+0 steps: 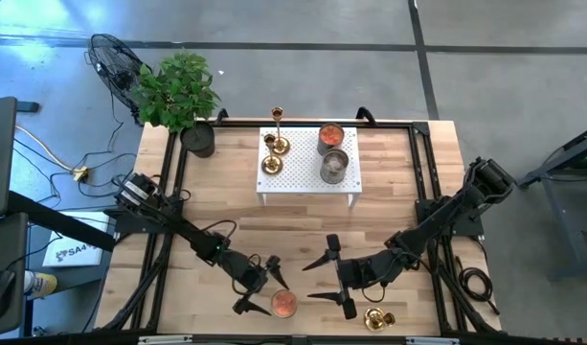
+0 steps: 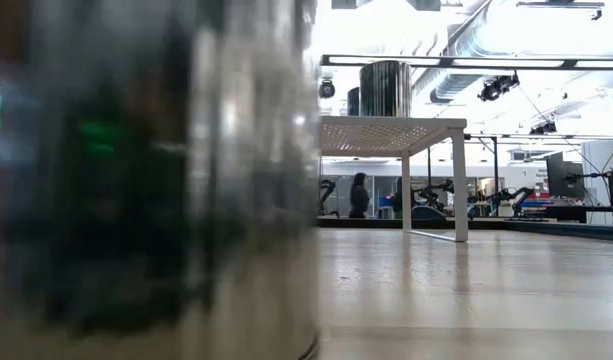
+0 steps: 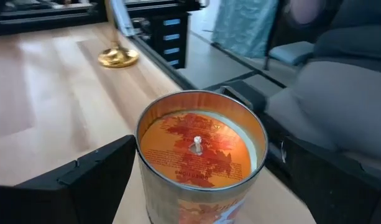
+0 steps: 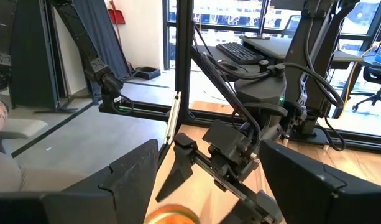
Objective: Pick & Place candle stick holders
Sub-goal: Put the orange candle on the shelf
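Overhead camera sees the whole table (image 1: 389, 192); left wrist camera shares its candle (image 3: 199, 152), close up.

- Grey concrete floor (image 1: 485, 57) all round the wooden table (image 1: 216, 206), crossed by dark seams.
- Black floor fan (image 1: 111, 59) far left; potted plant (image 1: 176, 91) at the table's far-left corner.
- Exposed ducts (image 2: 466, 40) and bright lights overhead.
- Person (image 2: 359, 195) standing far off among workstations.
- Large windows (image 4: 240, 22); desk with keyboard (image 4: 238, 51).
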Action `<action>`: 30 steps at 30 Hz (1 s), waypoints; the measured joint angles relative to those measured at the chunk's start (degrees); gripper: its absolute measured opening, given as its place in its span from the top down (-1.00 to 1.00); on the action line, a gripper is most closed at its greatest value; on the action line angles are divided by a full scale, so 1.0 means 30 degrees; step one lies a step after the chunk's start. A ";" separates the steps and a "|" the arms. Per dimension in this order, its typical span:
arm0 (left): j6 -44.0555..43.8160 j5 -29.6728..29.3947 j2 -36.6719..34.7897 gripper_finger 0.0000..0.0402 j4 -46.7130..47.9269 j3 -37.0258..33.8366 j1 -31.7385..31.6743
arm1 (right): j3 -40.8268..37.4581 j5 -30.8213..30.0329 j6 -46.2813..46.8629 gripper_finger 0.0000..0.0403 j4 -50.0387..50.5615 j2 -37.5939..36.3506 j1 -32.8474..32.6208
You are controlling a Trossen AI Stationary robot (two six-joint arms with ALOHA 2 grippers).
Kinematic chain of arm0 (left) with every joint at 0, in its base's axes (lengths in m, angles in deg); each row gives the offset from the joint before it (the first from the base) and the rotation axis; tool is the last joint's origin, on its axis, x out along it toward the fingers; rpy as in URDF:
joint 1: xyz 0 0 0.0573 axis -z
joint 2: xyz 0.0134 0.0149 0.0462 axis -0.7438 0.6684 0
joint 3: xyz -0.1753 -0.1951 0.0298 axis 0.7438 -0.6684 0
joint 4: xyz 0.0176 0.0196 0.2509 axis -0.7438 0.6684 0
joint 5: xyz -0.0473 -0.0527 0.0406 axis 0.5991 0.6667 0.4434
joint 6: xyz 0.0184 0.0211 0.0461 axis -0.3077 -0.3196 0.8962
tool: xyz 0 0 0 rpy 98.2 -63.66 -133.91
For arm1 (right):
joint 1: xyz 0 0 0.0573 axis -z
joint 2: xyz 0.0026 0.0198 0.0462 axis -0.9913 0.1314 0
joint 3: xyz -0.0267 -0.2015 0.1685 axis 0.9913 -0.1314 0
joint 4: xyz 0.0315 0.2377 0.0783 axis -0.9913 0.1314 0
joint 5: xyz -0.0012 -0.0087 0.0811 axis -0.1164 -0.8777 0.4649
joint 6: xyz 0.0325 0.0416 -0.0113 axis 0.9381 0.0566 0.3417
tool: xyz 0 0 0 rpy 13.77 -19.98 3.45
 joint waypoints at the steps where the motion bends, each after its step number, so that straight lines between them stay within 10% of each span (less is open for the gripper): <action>1: -0.0089 0.0286 0.0000 -0.99 -0.0017 0.0000 0.0014 | 0.0000 0.0000 -0.0006 -0.37 0.0000 0.0000 0.0000; 30: -0.1798 0.0367 0.2383 -0.99 -0.0805 0.0710 0.0013 | 0.0000 0.0007 0.0000 -0.37 0.0000 0.0000 -0.0007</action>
